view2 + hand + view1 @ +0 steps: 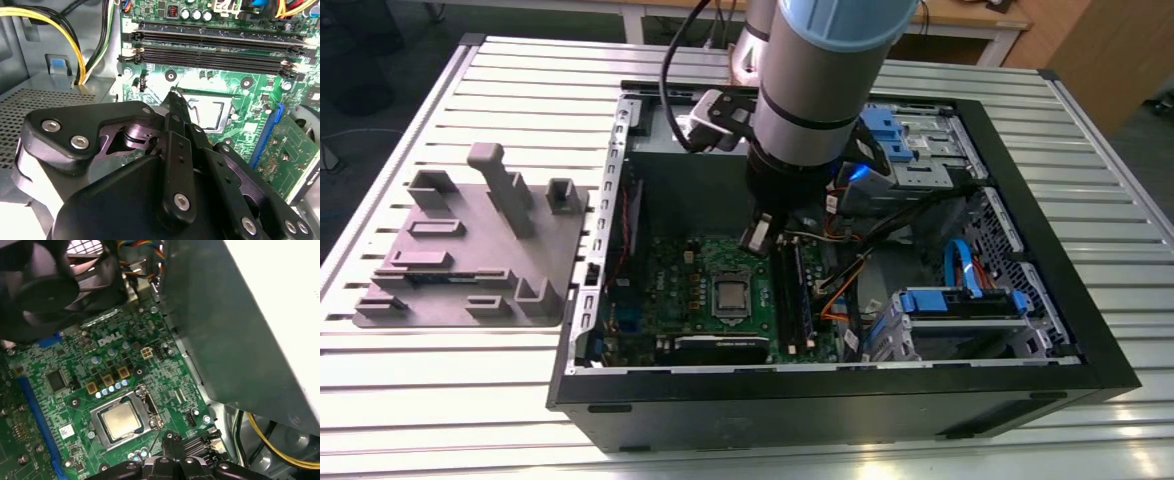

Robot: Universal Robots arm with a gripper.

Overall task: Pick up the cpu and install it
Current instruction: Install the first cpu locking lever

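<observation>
Silvery-grey metal is your landmark. The cpu (122, 421) lies flat inside the dark square socket (96, 413) of the green motherboard (75, 365), with the socket's metal frame running round all four of its edges. It looks seated, so the placing part of the task appears done. Whether the retaining lever along one side of the frame is latched down, I cannot tell.

Your gripper (173, 96) hangs inside the open computer case (854, 405), above the board and clear of it. In the second wrist view the two black fingers (176, 145) run together to a single point with nothing between them, so I read the jaws as closed and holding nothing.

The relation that matters is this: in the exterior view the chip sits lower in the picture than the fingertips and slightly toward the exterior view's left, near them but apart. The tips hang over the strip of board between the socket and the long black memory slots (215, 47). The chip is square, so it has no long axis to line the jaws up with. Its edges run parallel to the memory slots and to the board's edges.

The grey fixture tray (467, 250) sits outside the case on the slatted table (454, 400), well apart from the gripper.
</observation>
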